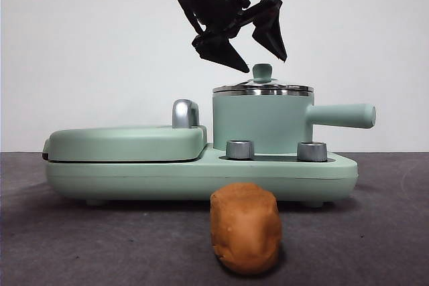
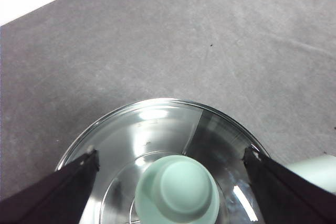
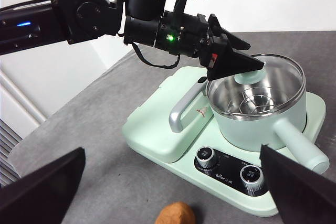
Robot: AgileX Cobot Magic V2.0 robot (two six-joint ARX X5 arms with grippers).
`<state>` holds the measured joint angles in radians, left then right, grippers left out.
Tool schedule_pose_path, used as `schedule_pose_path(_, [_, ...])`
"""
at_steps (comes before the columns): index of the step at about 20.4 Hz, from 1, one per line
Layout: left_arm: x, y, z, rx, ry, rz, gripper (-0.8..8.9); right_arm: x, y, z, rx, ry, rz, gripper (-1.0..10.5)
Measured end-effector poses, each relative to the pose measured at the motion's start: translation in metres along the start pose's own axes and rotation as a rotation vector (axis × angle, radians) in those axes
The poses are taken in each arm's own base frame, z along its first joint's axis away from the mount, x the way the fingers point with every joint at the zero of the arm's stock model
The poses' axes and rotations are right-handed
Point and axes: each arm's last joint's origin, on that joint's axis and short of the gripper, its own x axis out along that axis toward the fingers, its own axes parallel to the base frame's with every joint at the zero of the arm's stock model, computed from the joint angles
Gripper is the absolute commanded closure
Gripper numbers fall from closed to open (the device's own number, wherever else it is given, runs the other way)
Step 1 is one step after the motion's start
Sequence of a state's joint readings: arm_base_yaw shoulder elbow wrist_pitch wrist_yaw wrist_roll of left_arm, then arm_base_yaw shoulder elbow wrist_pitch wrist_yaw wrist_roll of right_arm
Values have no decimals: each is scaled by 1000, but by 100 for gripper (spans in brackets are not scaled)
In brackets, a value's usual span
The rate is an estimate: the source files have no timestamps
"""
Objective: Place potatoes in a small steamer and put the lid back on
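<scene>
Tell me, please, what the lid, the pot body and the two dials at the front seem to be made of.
The lid looks like clear glass in a polished steel rim: the right wrist view shows the pot's inside through it. Its knob seems matte green plastic. The pot has a smooth mint-green coat, probably painted metal or plastic; its inside shines like steel. The dials look like brushed metal, possibly plated plastic.

The left arm (image 3: 79,17) is matte black, built of rounded, blocky segments joined by a thick cylindrical wrist. A blue light glows on its rear segment and a small green light shines near the wrist. A thin black cable loops beneath the wrist, and a small white-grey block sits on a bracket above it. The left tool (image 1: 253,45) ends in two black, wedge-shaped jaws tapering to points. The right tool's (image 3: 173,192) jaws are broad, flat black wedges.
</scene>
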<state>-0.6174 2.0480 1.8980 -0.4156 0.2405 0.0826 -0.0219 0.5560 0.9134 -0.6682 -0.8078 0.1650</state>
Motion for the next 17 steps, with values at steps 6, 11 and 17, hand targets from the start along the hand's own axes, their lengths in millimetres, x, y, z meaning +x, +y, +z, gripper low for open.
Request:
schedule_pose_path(6, [8,1,-7,-9,37,-4,382,0,0,0,0,0,-1,401])
schedule_pose_path(11, [11,-2,-9,-7,46,-10,425,0,0,0,0,0,0,401])
schedule_pose_path(17, [12,-8,-9,13,58,-18,605,0,0,0,0,0,0,402])
